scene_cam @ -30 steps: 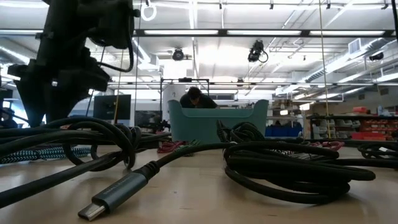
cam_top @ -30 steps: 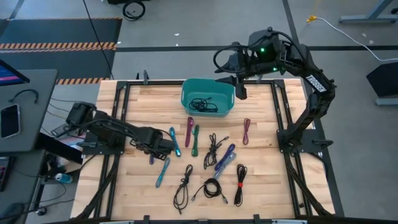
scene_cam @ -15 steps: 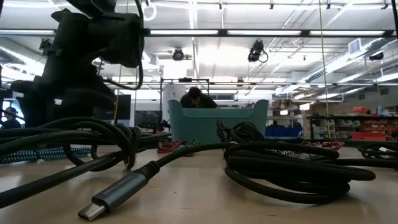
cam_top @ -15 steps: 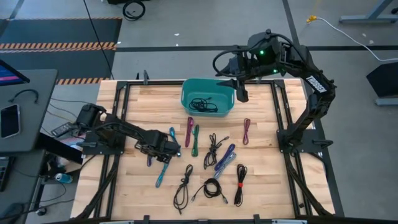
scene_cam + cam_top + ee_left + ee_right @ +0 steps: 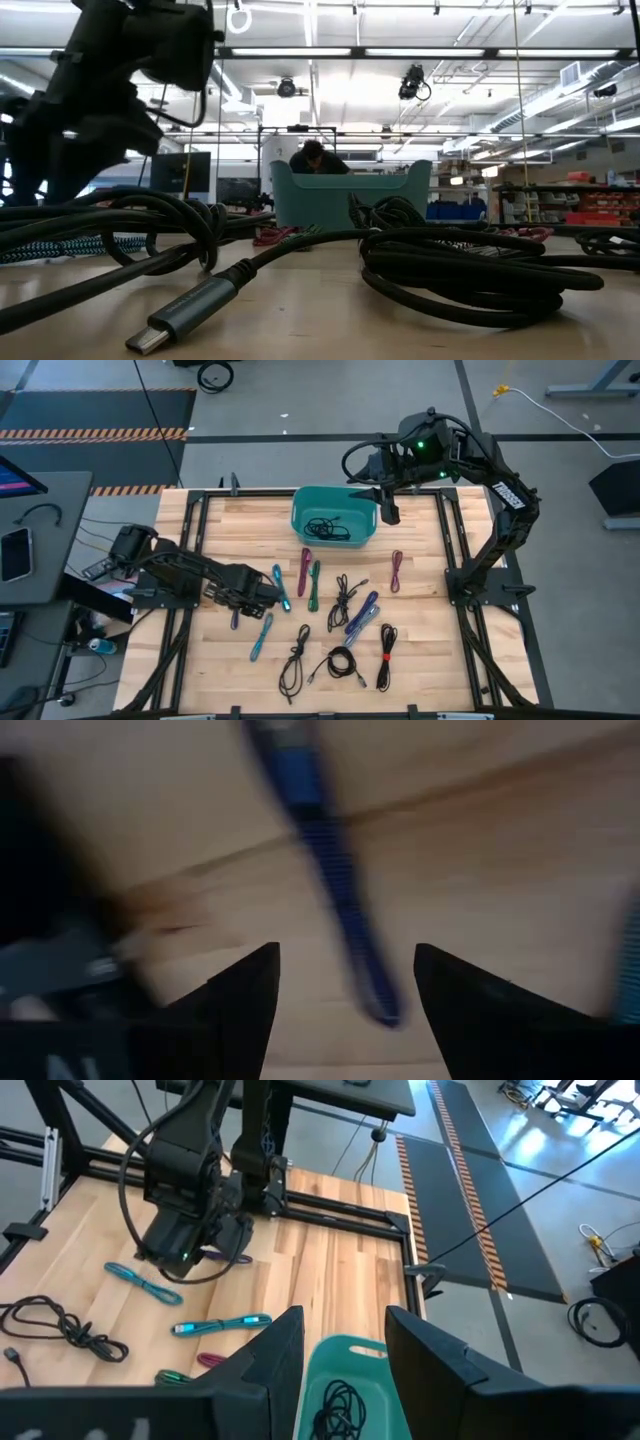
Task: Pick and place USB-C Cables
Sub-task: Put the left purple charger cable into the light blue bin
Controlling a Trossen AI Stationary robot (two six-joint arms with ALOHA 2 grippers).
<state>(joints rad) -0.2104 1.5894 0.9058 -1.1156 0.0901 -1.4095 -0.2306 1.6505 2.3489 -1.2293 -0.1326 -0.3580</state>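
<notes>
USB-C cables lie spread across the table, one blue cable between the left gripper's spread fingers.
Left gripper sits low at 9 o'clock; at 12 o'clock the right gripper, fingers apart and empty, hangs over the teal bin's rim.

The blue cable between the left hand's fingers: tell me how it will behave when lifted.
The blue cable is thin and folded into a narrow strip, so it will probably sag and may unfold. It looks light. Its slim body could slip sideways from the open left hand unless pinched mid-bundle.
</notes>
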